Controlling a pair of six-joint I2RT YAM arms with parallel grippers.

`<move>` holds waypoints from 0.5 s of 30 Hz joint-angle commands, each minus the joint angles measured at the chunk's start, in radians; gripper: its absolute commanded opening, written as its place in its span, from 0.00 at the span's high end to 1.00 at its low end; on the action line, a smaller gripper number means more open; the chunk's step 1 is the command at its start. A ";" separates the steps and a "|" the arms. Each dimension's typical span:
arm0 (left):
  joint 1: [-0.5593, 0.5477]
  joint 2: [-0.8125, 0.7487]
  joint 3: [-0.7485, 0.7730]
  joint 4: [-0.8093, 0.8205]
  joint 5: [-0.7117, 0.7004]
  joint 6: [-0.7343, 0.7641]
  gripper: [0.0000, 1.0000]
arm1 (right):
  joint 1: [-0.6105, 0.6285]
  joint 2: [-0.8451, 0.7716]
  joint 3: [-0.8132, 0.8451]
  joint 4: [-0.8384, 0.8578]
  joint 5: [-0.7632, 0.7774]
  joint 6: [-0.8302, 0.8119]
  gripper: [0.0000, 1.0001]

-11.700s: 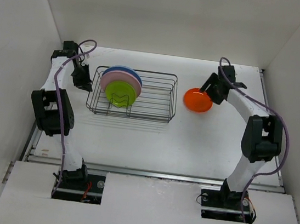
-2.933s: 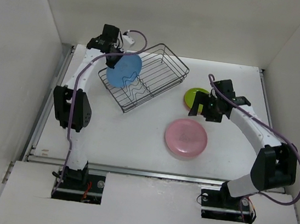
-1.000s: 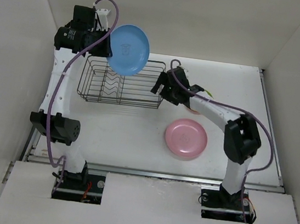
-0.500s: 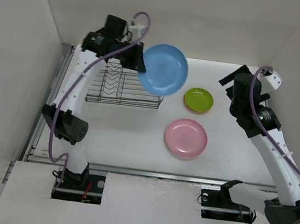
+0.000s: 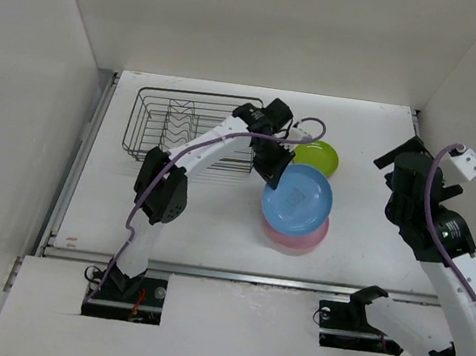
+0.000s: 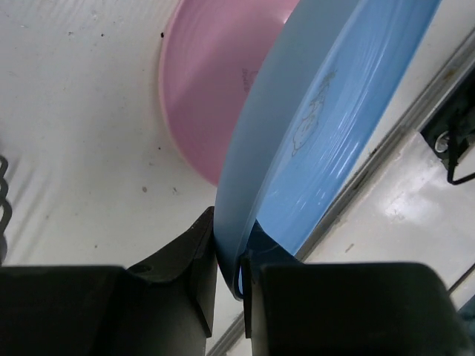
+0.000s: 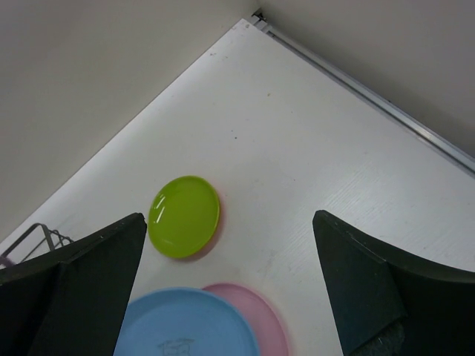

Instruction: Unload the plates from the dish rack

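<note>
- Three plates show plainly, and your left gripper (image 6: 230, 256) has one of them. Its jaws are pinched on the rim of the blue plate (image 6: 334, 126), which stands tilted out ahead of the fingers.
- That blue plate is glossy, with a shallow upturned rim and a faint moulded mark at its middle.
- The pink plate (image 6: 211, 81) lies flat on the table just beyond the left jaws, under the tilted blue one. You cannot tell from these views whether the two touch.
- Your right gripper (image 7: 228, 219) hangs high with its jaws spread wide, well apart from every plate.
- Below the right jaws, framed between the two fingers in the wrist view, the lime green plate (image 7: 184, 215) lies flat near the pink and blue ones. A thin orange-pink edge peeks from under it.
- The dish rack (image 5: 183, 127), dark wire with zigzag dividers, sits behind the left gripper, on the side away from the plates.
- The table (image 5: 205, 226) is white and a little scuffed, with dark specks near the left jaws. Plain white walls (image 5: 267, 24) close it in on three sides.
</note>
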 commanded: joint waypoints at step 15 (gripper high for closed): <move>-0.084 -0.018 0.257 -0.138 -0.269 0.155 0.00 | 0.003 -0.083 -0.056 -0.019 -0.093 -0.064 0.00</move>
